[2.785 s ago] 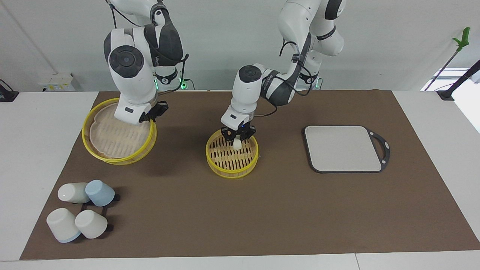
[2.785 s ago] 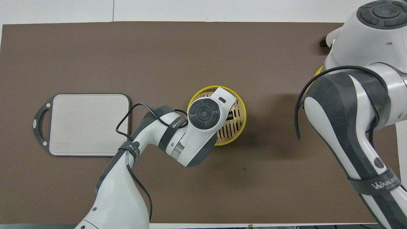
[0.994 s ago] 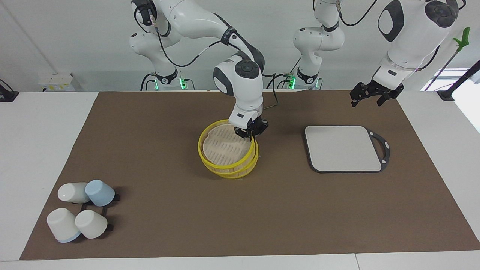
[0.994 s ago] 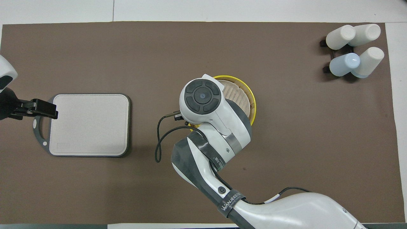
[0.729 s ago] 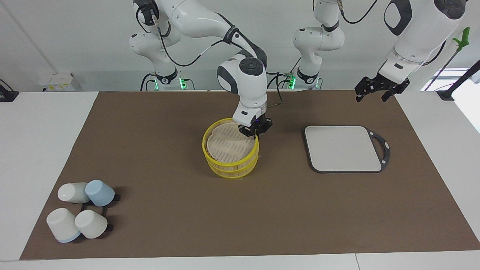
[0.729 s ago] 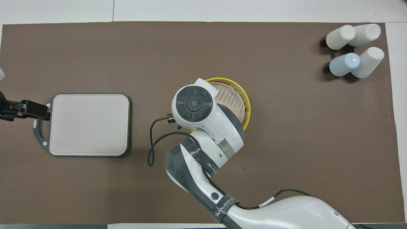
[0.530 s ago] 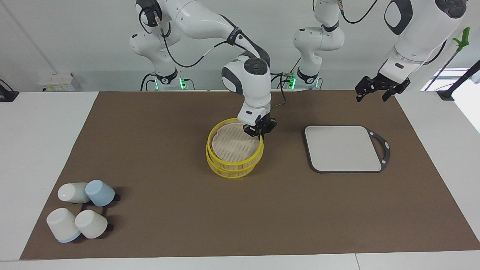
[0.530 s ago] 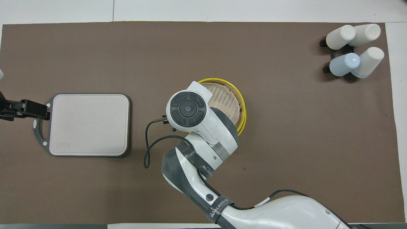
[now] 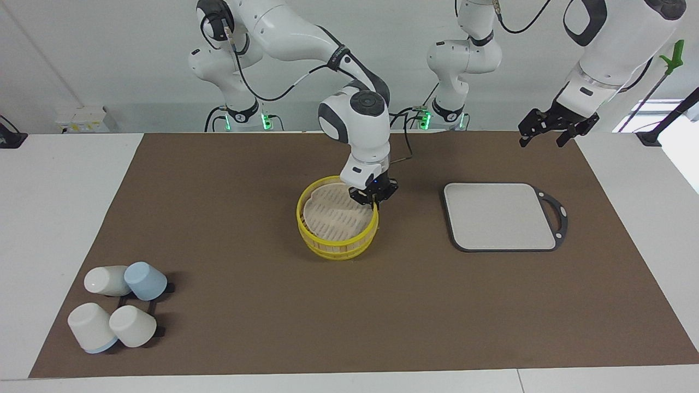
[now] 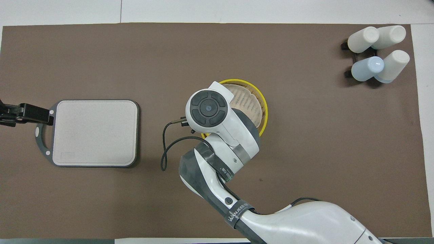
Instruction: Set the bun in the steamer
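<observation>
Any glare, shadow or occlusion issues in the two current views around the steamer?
Facing view: even, soft light, only a faint shadow under the steamer; right gripper shut on its rim, bun not visible. Overhead view: the right arm's wrist covers part of the steamer and hides the grip entirely; cups sharp, no glare. Left gripper waits open, raised by the grey board.

I see a white table (image 9: 71,180) w/ brown mat (image 9: 349,305) on top; plain white wall (image 9: 109,54) above it, bright window (image 9: 680,117) by table's corner.
</observation>
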Motion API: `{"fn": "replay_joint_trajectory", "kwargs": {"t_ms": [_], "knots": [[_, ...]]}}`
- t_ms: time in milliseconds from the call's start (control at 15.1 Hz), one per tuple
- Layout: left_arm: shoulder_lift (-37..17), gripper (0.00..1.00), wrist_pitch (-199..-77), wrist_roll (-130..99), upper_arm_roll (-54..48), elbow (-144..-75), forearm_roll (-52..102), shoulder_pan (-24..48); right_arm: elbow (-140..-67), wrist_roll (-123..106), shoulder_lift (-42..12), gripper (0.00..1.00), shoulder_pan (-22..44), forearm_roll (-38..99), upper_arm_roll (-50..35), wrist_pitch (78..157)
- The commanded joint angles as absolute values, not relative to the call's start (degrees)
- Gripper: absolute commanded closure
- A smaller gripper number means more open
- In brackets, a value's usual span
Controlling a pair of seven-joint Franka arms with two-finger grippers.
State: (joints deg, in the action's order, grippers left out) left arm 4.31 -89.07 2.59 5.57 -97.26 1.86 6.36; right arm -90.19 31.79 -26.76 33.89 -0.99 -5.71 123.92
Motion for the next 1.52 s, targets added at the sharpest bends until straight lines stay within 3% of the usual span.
{"fn": "replay_joint_trajectory", "kwargs": {"t_ms": [0, 1459], "knots": [[3.9, 0.00, -88.6, 3.0, 5.7, -96.1, 2.7, 6.4, -91.7, 32.1, -27.5, 1.00, 33.4, -0.6, -6.2, 126.0], [4.0, 0.00, -89.2, 4.2, 5.1, -96.4, -0.8, 6.2, -96.0, 39.0, -25.9, 1.00, 35.2, 1.5, -6.2, 128.1]]}}
